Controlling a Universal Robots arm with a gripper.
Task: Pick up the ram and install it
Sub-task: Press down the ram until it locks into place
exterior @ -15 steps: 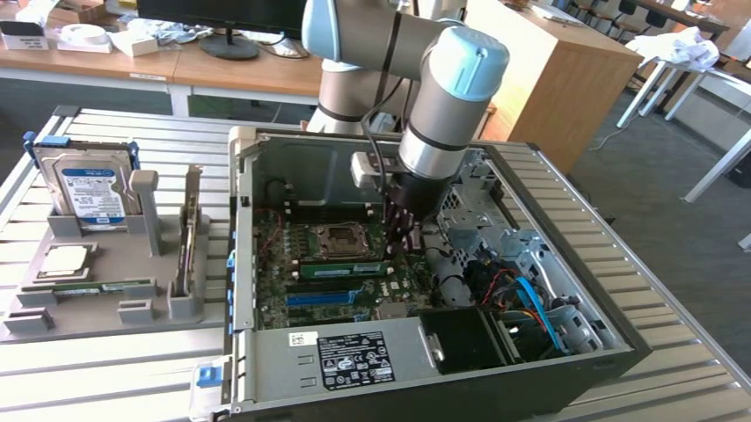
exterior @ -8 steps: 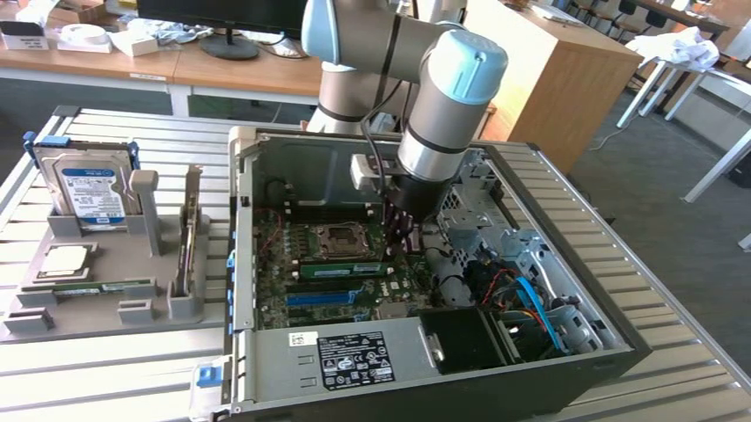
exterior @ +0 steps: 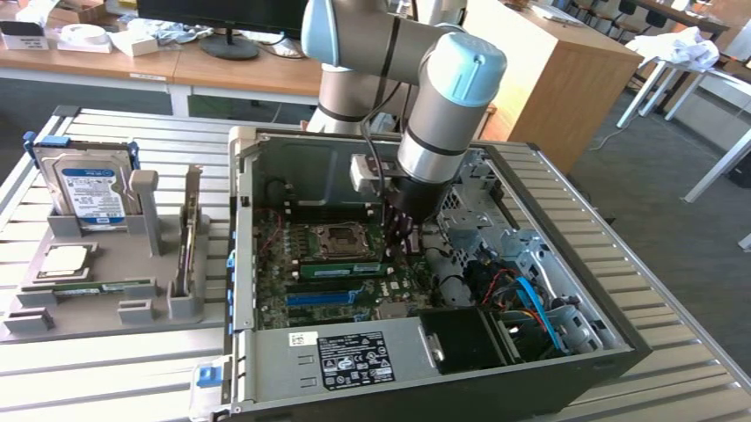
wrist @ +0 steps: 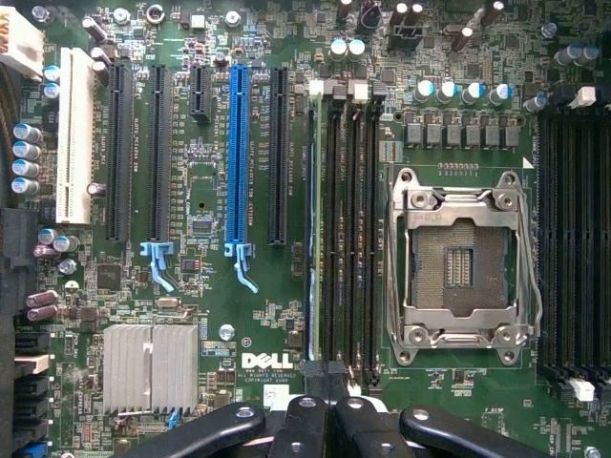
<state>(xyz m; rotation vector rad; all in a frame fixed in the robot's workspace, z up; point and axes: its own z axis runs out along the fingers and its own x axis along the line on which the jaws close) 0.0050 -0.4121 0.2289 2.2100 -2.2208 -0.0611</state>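
My claw is over the memory slots inside the computer.

The ram (exterior: 338, 269) sits in a slot on the green board (wrist: 210, 191), beside the empty chip socket (wrist: 463, 262). My claw (wrist: 323, 408) is pressed together just above it, pinching nothing.

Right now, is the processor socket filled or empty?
Empty. In the wrist view the socket shows bare contact pads inside its metal frame, with no chip seated.

A robot arm (exterior: 452, 114) of thick silver-grey tubes with rounded pale blue joint caps, a thin black cable along its lower section, a small grey box at the wrist, and a black gripper (wrist: 320, 425) with round rivets.
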